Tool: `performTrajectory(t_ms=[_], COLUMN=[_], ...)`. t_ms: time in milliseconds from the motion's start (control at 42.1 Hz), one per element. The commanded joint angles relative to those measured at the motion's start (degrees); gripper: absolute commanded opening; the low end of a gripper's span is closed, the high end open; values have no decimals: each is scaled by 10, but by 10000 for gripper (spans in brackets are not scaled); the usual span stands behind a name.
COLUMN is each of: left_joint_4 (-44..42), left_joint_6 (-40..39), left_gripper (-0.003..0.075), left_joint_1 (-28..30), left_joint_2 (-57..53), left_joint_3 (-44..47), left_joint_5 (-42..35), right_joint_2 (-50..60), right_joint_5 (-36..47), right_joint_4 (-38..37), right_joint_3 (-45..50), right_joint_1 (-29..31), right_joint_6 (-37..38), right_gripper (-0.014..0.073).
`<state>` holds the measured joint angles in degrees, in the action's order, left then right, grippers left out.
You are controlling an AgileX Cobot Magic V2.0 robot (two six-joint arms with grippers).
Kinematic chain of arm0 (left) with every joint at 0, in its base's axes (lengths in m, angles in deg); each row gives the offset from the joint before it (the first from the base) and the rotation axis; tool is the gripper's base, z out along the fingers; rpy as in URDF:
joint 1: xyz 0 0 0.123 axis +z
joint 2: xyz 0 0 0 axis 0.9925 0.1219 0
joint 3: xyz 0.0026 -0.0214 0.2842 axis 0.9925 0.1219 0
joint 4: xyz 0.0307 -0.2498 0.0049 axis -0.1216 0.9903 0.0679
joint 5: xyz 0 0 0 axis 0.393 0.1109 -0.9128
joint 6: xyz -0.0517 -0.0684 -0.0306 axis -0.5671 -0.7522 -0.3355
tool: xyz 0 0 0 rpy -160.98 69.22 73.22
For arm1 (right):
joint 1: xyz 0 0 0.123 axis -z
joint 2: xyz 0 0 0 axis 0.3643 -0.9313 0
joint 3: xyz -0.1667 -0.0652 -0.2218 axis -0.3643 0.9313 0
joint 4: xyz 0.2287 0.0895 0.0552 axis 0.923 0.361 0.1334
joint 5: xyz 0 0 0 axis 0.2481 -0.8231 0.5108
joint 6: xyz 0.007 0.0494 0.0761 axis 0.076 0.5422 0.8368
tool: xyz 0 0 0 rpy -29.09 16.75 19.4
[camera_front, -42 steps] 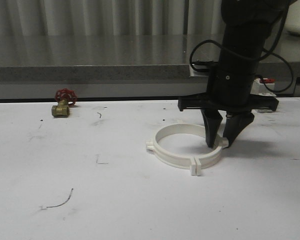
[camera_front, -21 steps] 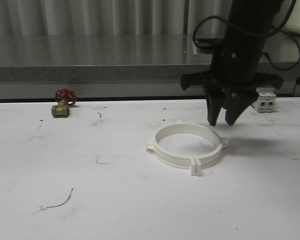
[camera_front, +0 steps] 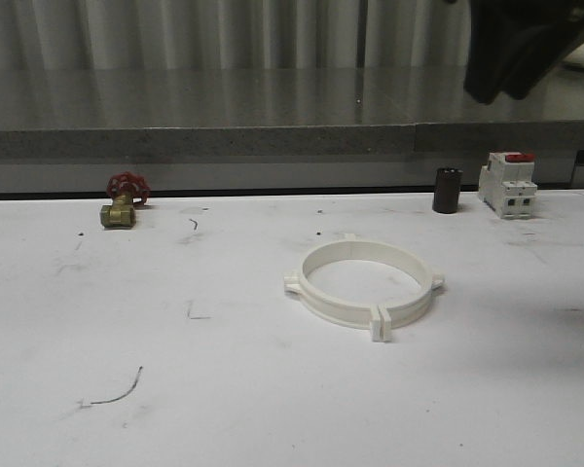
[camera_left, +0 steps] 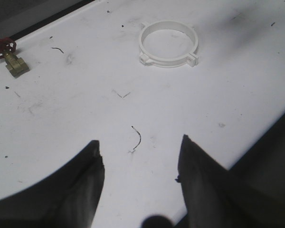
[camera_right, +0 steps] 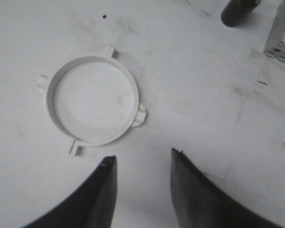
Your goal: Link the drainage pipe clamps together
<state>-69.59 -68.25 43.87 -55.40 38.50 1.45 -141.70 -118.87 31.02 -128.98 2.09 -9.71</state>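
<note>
The two white drainage pipe clamps (camera_front: pixel 341 311) lie flat on the white table as one closed ring, their end tabs meeting at the front and back. Nothing holds them. My right gripper (camera_front: pixel 494 92) hangs high above the table to the right of the ring, blurred at the top of the front view. In the right wrist view its fingers stand open (camera_right: pixel 143 154) with bare table between them and the ring (camera_right: pixel 48 97) just beyond the tips. My left gripper (camera_left: pixel 140 141) is open over bare table, far from the ring (camera_left: pixel 166 61).
A brass valve with a red handwheel (camera_front: pixel 122 201) sits at the back left. A black cylinder (camera_front: pixel 447 190) and a white breaker with a red top (camera_front: pixel 507 184) stand at the back right. A grey ledge (camera_front: pixel 195 141) runs behind the table.
My right gripper has lifted off the ring's right side, up and to the right, to the top of the front view. This uncovered the black cylinder and breaker. The ring has stayed put.
</note>
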Motion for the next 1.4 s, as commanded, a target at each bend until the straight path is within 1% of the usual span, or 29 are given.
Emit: performTrajectory(t_ms=[0, 285, 475, 665, 831, 902, 1021, 1116, 1163, 1377], left_joint_4=[3, 3, 3, 3, 3, 3, 3, 3, 3, 3], left_joint_6=[1, 1, 1, 1, 1, 1, 1, 1, 1, 1], left_gripper=[356, 356, 356, 356, 356, 356, 356, 356, 356, 356], left_joint_1=[0, 0, 0, 0, 0, 0, 0, 0, 0, 0], left_joint_2=[2, 2, 2, 2, 2, 2, 2, 2, 2, 2], left_joint_3=[-15, -15, -15, -15, -15, -15, -15, -15, -15, -15], left_joint_5=[-36, -36, -36, -36, -36, -36, -36, -36, -36, -36], right_joint_2=[91, 306, 437, 516, 526, 526, 526, 526, 526, 526], right_joint_5=[15, 16, -18, -66, -65, -64, -63, -64, -65, -65], right_joint_4=[0, 0, 0, 0, 0, 0, 0, 0, 0, 0], right_joint_3=[41, 195, 272, 291, 291, 291, 291, 291, 291, 291], right_joint_1=[5, 5, 5, 5, 5, 5, 5, 5, 5, 5], right_joint_6=[-9, -9, -9, -9, -9, -9, -9, -9, -9, -9], right_gripper=[309, 309, 309, 309, 300, 232, 41, -74, -64, -69])
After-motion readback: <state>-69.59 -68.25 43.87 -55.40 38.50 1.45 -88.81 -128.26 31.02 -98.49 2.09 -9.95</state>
